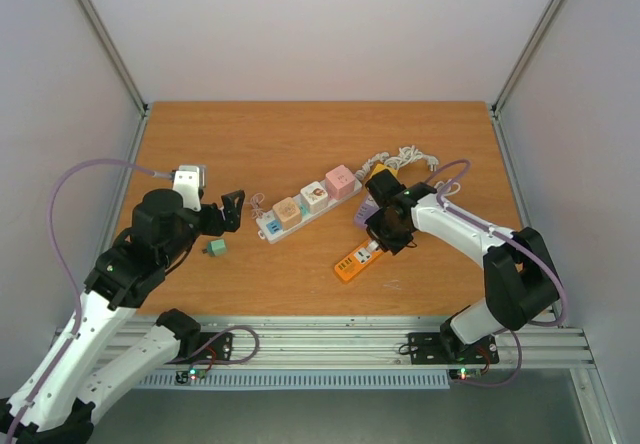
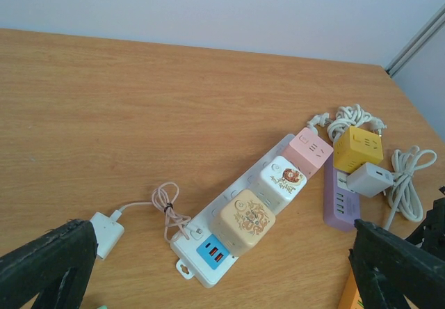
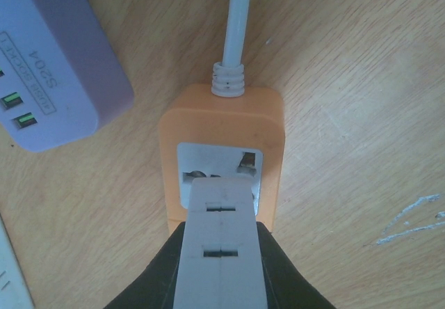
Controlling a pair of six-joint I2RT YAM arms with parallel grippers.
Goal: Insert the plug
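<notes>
Nearest the arm bases, the orange plastic power strip [image 1: 355,262] lies flat on the wooden table [image 1: 300,134], angled, with a white cord [image 3: 236,24] leaving its far end. The right gripper [image 1: 383,239] is directly over it, its black fingers [image 3: 278,274] pinching the white rectangular plug [image 3: 221,218] from both sides. The plug's front edge sits on the strip's white socket face; whether its pins are inside the slots cannot be told. To the left, a small green block [image 1: 215,248] lies alone on the wood, near the left gripper [image 1: 232,212]. That gripper's fingers [image 2: 42,267] are spread wide and hold nothing. Beyond them, the long white power strip [image 1: 300,206] runs diagonally, carrying a tan cube [image 2: 245,220], a white cube with a lion picture [image 2: 283,179] and a pink cube [image 2: 311,150] in a row, with a blue USB panel [image 2: 214,253] at its near end. A small white charger [image 2: 106,231] rests beside that end, and its thin cable is bundled. Just right of the white strip lies a purple USB strip [image 2: 341,197], with a yellow cube adapter [image 2: 357,147] and a white adapter [image 2: 370,179] sitting on it. Farthest back, a coiled white cable [image 1: 405,156] lies loose on the table.
</notes>
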